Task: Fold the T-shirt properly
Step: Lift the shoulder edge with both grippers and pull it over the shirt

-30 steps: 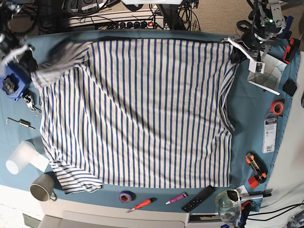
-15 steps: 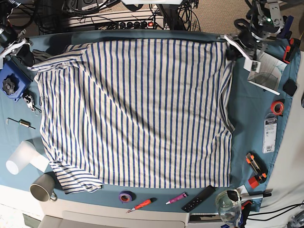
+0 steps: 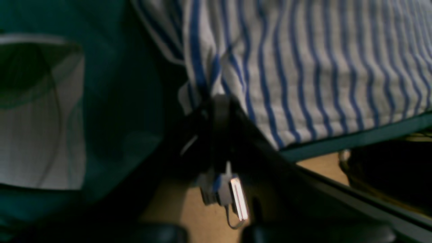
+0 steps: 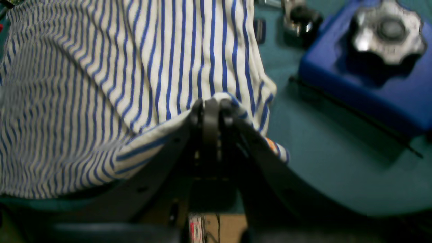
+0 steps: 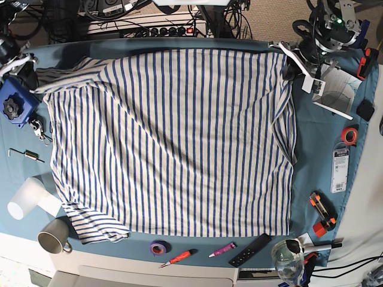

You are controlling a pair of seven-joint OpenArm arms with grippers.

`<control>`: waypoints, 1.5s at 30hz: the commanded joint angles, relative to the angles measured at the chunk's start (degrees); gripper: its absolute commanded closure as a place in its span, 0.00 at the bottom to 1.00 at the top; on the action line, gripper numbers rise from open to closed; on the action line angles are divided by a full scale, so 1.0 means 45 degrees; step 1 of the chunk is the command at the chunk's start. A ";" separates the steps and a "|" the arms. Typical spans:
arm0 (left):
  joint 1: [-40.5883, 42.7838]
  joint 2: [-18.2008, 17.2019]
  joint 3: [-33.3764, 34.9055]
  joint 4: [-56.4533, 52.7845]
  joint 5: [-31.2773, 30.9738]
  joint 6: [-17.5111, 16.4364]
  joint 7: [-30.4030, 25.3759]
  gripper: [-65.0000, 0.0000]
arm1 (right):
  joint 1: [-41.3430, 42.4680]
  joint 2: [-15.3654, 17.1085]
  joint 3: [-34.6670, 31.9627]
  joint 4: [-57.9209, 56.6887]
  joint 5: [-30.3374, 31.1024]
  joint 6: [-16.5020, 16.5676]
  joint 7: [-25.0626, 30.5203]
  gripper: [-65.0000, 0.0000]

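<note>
At far table corners, left claw (image 5: 287,64) and right claw (image 5: 31,76) clamped onto T-shirt (image 5: 173,143) edge.

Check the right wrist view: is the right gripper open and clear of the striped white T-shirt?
No: the right gripper is shut on a bunched edge of the blue-striped white T-shirt.

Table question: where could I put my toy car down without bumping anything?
Best spot: the bare teal cloth between the T-shirt and the orange tape roll. A smaller gap lies between the bent metal key and the shirt's left edge. The front edge is crowded: mug, purple tape, screwdriver, remote.
</note>
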 commanded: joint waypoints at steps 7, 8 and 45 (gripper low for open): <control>0.0282 -0.0078 -0.0816 0.1069 0.0282 -0.0044 -0.0107 1.00 | 0.0107 0.0262 0.0102 0.0180 -0.0442 0.0073 0.0636 1.00; 0.0282 -0.0078 -0.1078 0.1137 0.0136 -0.0044 -0.0107 1.00 | 0.0107 0.0262 0.0102 0.0180 -0.0442 0.0073 0.0680 1.00; 0.0034 -0.0287 -0.3274 0.1185 -0.0670 -0.0112 -0.0767 1.00 | 0.2098 0.1914 -0.4483 0.0175 -0.5654 -0.1807 0.2545 1.00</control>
